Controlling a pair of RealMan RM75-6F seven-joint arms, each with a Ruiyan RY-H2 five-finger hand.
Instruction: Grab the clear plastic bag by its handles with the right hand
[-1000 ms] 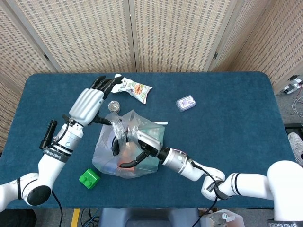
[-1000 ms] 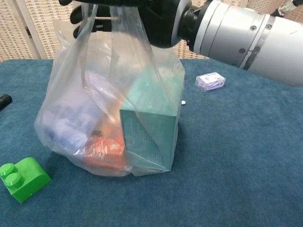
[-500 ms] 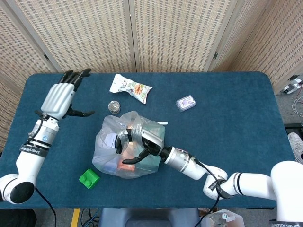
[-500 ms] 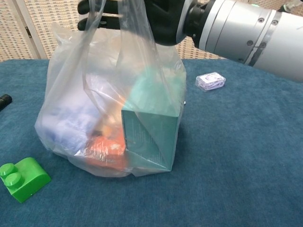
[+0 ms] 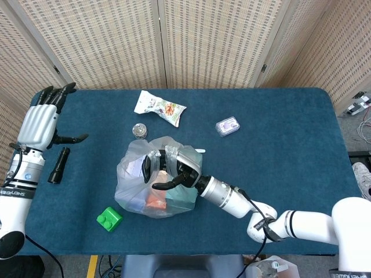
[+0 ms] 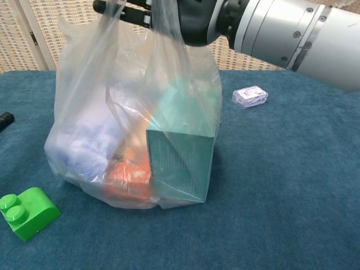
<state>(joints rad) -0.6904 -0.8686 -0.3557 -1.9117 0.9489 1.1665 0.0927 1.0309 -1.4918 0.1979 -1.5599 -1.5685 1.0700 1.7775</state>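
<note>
The clear plastic bag [image 5: 145, 185] [image 6: 112, 112] stands in the middle of the blue table, holding a teal box [image 6: 183, 163], an orange item and a bluish item. My right hand [image 5: 174, 171] [image 6: 180, 19] grips the bag's handles [image 6: 138, 34] from above and pulls them taut. My left hand [image 5: 40, 121] hovers open over the table's far left edge, fingers spread, well away from the bag. It shows only in the head view.
A green toy brick [image 5: 109, 218] [image 6: 25, 212] lies left of the bag. A black torch [image 5: 58, 165] sits near my left hand. A snack packet [image 5: 160, 108], a small round jar [image 5: 139, 130] and a small clear box [image 5: 228, 125] [image 6: 250, 96] lie behind the bag.
My left hand has let go of the bag and swung far left, leaving the bag's top. My right hand has raised the handles a little, and the bag stands taller.
</note>
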